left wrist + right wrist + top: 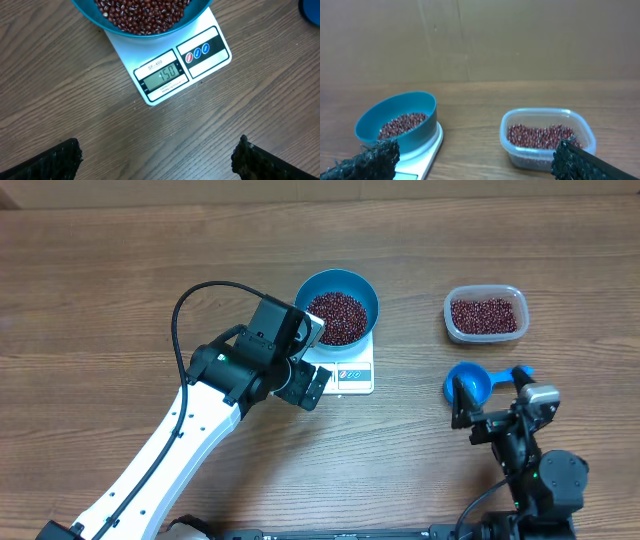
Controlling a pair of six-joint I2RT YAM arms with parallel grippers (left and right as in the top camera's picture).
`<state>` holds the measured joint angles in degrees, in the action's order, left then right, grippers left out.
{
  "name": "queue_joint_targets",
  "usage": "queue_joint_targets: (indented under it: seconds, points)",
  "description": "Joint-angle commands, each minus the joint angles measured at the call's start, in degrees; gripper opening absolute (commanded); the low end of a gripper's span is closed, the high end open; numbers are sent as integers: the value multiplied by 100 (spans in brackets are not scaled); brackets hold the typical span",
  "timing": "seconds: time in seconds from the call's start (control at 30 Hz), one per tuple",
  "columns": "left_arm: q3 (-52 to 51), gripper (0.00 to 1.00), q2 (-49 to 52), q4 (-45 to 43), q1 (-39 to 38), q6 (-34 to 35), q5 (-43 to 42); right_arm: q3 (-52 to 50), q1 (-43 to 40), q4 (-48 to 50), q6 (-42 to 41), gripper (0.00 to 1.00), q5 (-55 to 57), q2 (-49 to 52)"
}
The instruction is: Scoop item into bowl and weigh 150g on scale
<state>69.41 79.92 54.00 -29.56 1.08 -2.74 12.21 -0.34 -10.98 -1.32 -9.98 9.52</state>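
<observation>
The blue bowl [335,276] stands on the white scale [350,375] at the table's middle, holding a heap of red-brown beans [338,315]. In the left wrist view the scale [200,35] shows 150 on its display, below the bowl [115,27] and the beans [145,10]. My left gripper [318,358] hovers open at the scale's left front, and bare wood lies between its fingers [55,162]. My right gripper [492,398] is open at the right front with nothing in it. It faces the back of the table, with the bowl [417,135], its beans [402,124] and the scale [430,150] off to the left.
A clear plastic tub [485,335] with more beans stands at the back right, and its rim [545,112] shows in the right wrist view. A blue handled scoop [468,385] lies on the table just in front of my right gripper.
</observation>
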Motion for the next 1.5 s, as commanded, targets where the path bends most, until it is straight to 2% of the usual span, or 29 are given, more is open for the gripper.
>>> queue_joint_targets:
  seconds: [0.0, 0.2, 0.37, 0.5, 1.47]
  points:
    - [-26, 99, -129, -24, 39, -109, 17, -385, 39, 398, -35, 100, -59, -251]
    - [-26, 100, -129, -24, 39, -109, 17, -774, 39, 859, -31, 100, -33, -267]
    - [-26, 99, -129, -26, 39, -109, 17, -1176, 39, 824, -28, 100, -33, -625]
    - [-26, 99, -129, -26, 39, -109, 17, -1176, 37, 730, -7, 100, 11, -942]
    - [-26, 100, -129, -24, 39, -109, 20, -1176, 37, 708, -11, 100, 28, -935]
